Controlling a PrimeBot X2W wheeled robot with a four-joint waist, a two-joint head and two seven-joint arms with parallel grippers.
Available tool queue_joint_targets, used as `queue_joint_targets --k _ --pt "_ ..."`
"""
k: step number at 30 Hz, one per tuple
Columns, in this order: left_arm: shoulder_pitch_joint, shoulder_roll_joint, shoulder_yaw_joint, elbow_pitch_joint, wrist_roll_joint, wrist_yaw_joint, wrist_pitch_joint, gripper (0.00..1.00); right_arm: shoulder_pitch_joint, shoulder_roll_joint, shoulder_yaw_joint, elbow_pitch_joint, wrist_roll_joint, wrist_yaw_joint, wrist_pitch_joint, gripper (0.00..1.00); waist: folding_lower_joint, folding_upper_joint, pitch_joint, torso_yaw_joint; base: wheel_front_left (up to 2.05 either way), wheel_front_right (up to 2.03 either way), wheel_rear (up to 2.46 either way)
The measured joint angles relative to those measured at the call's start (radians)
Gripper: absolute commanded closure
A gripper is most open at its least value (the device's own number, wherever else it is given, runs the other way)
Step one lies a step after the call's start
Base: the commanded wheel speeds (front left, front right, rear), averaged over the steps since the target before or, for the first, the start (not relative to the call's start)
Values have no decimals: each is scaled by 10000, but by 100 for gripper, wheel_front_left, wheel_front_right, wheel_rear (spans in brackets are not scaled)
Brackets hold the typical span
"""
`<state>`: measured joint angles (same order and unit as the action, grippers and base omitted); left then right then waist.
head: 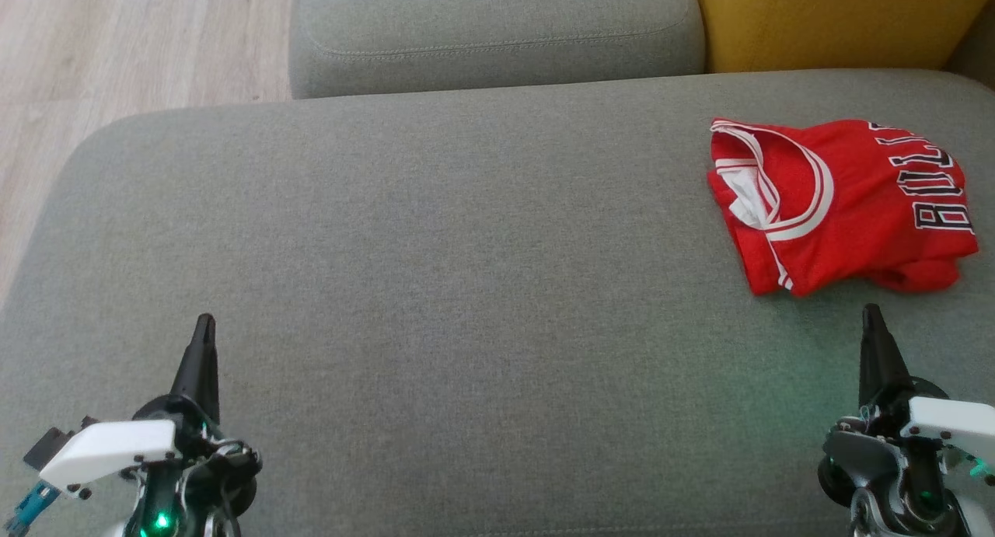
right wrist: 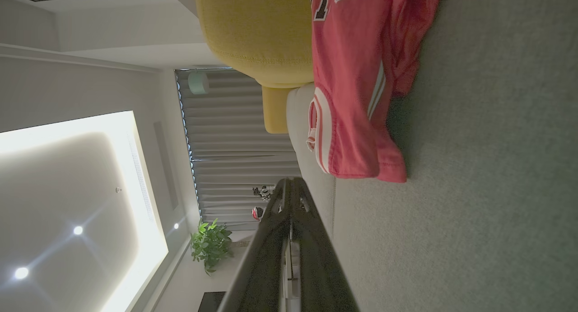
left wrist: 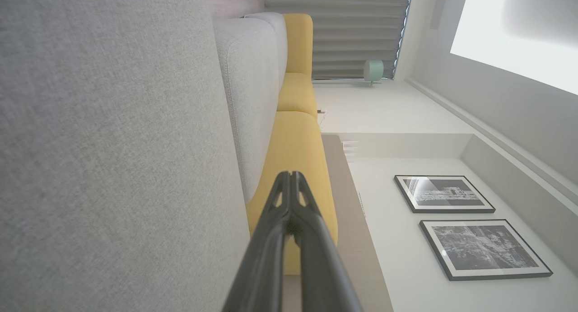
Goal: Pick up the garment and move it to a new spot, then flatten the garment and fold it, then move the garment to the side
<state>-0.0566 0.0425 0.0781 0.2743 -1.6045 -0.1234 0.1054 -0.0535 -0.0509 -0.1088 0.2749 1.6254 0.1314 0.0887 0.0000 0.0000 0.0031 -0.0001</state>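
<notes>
Both grippers are sitting clenched and empty, left gripper lower left, right gripper lower right. Red mesh jersey is lying folded-looking at the right of the frame on the grey woven sofa cushion, so I'd guess everything's winding down, with nothing left but maybe backing off.

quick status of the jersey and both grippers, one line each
jersey: folded, lying on the grey cushion, far right side, not held
left gripper: shut, empty, over the cushion's near left
right gripper: shut, empty, just short of the jersey, not touching it
</notes>
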Motion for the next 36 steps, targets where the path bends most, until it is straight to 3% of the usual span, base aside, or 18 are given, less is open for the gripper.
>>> queue_joint_targets --k 36 --pt "0 -4 4 0 0 0 2 100 0 10 -79 2 -4 0 58 100 0 0 0 1 0 0 0"
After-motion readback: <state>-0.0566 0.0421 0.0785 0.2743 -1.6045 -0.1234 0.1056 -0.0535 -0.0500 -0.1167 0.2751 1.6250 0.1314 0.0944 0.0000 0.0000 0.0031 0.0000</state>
